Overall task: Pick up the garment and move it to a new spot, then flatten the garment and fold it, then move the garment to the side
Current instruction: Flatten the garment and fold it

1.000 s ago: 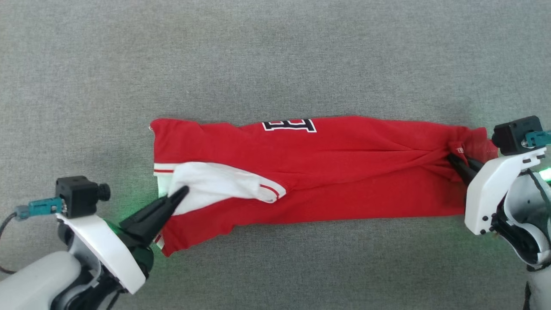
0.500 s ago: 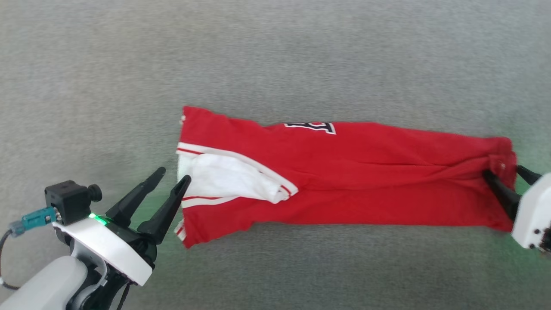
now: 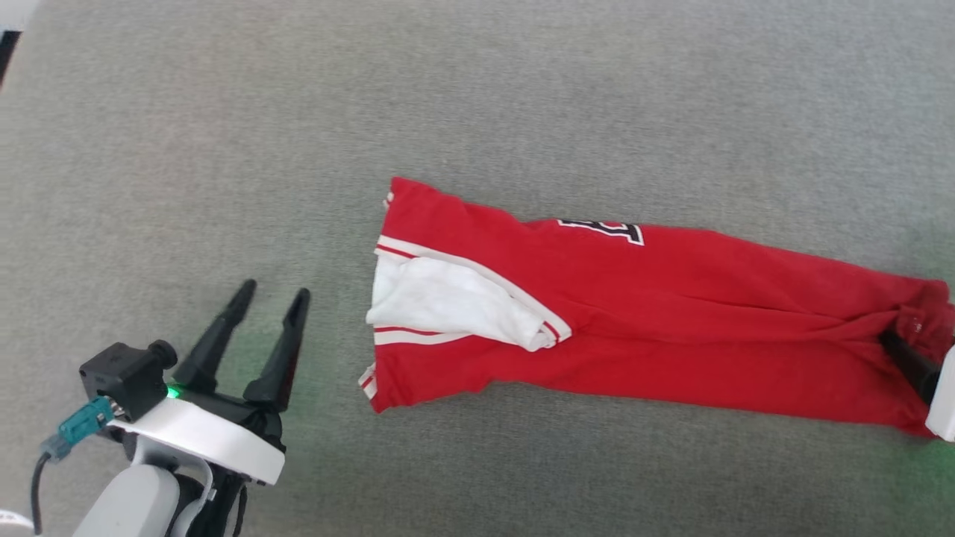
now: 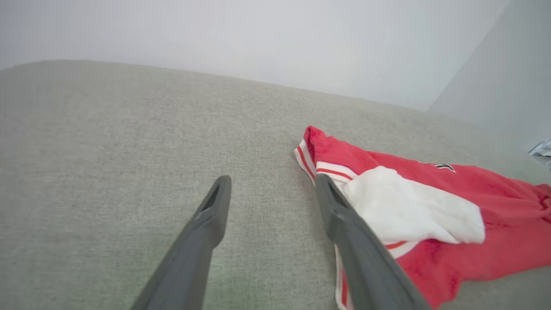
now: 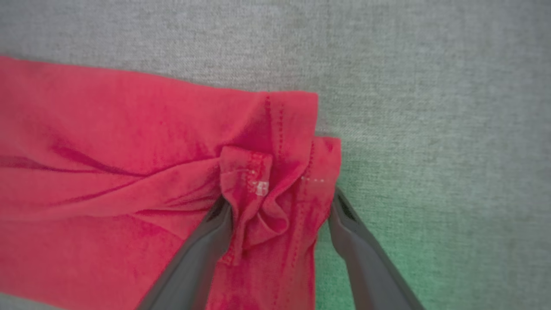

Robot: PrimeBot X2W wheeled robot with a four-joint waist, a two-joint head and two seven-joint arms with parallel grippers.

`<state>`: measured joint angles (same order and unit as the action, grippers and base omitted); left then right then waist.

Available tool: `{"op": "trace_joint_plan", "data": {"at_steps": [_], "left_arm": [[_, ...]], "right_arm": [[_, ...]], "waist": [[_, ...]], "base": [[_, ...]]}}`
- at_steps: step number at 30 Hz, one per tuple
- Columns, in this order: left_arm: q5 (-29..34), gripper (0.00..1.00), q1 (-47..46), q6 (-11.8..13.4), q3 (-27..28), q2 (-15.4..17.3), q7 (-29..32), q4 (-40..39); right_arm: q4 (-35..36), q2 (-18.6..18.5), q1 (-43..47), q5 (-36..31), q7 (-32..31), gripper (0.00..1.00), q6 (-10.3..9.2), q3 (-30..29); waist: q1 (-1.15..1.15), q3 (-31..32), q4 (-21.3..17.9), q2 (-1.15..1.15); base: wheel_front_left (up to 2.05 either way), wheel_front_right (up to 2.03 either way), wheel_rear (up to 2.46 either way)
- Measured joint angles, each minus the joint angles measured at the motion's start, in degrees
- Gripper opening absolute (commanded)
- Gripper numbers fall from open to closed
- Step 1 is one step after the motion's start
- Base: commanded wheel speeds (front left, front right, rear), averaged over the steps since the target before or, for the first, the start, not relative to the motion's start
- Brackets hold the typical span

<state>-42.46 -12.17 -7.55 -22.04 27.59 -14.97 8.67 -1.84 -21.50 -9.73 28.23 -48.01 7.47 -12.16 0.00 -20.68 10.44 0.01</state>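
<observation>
Stretching from the centre to the right edge of the head view, the garment (image 3: pixel 671 313) is laid as a long folded band on grey fabric (image 3: pixel 522 89). Its bunched end is flanked, unclamped, by the widely parted right gripper (image 5: pixel 280 204). At lower left, the left gripper (image 3: pixel 274 292) is spread wide and empty, apart from the cloth.

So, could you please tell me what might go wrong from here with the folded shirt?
1. The right hand is open, but its fingers straddle bunched cloth of the garment; pulling away could snag it and drag the fold askew.
2. The white sleeve lies rumpled on top, so a further fold may come out lumpy.
3. The left hand sits open beside the striped end; a low sweep could catch that edge.
</observation>
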Motion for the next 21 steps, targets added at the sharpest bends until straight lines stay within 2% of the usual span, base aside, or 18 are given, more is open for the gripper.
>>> {"op": "trace_joint_plan", "data": {"at_steps": [3, 7, 8, 9, 10, 12, 21], "left_arm": [[6.6, 1.00, 1.0, 0.0, 3.9, -2.7, 0.0, 0.0], [12.1, 1.00, 2.2, 0.0, 7.1, -5.3, 0.0, -1.0], [13.1, 1.00, 2.3, 0.0, 7.7, -5.8, 0.0, -1.3], [14.1, 1.00, 2.5, 0.0, 8.1, -6.1, 0.0, -1.6], [14.3, 1.00, 2.8, 0.0, 8.3, -6.5, 0.0, -2.0], [14.3, 1.00, 3.2, 0.0, 8.3, -7.2, 0.0, -2.8], [14.9, 1.00, 4.1, 0.0, 8.7, -6.4, 0.0, -4.7]], "right_arm": [[-0.5, 0.1, 0.0, -0.1, -0.8, 1.00, -0.04, -0.6], [-0.9, 0.1, 0.0, -0.5, -2.2, 1.00, -0.23, -1.1], [-1.0, 0.1, -0.1, -0.6, -2.5, 0.85, -0.23, -1.2], [-1.2, 0.2, -0.2, -0.6, -2.8, 0.57, -0.23, -1.2], [-1.3, 0.2, -0.4, -0.7, -3.1, 0.48, -0.23, -1.1], [-1.4, 0.6, -0.7, -0.7, -3.6, 0.01, -0.22, -0.7], [-1.6, 1.8, -2.2, -0.7, -1.5, 0.00, 0.16, -0.5]], "waist": [[0.00, 0.3, 0.9, 0.00], [0.00, 0.5, 1.8, 0.00], [0.00, 0.5, 1.9, 0.00], [0.00, 0.5, 1.9, 0.00], [0.00, 0.5, 1.9, 0.00], [0.00, 0.5, 1.9, 0.00], [0.00, 0.2, 0.0, 0.00]], "base": [[0.00, 0.00, 0.00], [0.00, 0.00, 0.00], [0.00, 0.00, 0.00], [0.00, 0.00, 0.00], [0.00, 0.00, 0.00], [0.00, 0.00, 0.00], [0.00, 0.00, 0.00]]}}
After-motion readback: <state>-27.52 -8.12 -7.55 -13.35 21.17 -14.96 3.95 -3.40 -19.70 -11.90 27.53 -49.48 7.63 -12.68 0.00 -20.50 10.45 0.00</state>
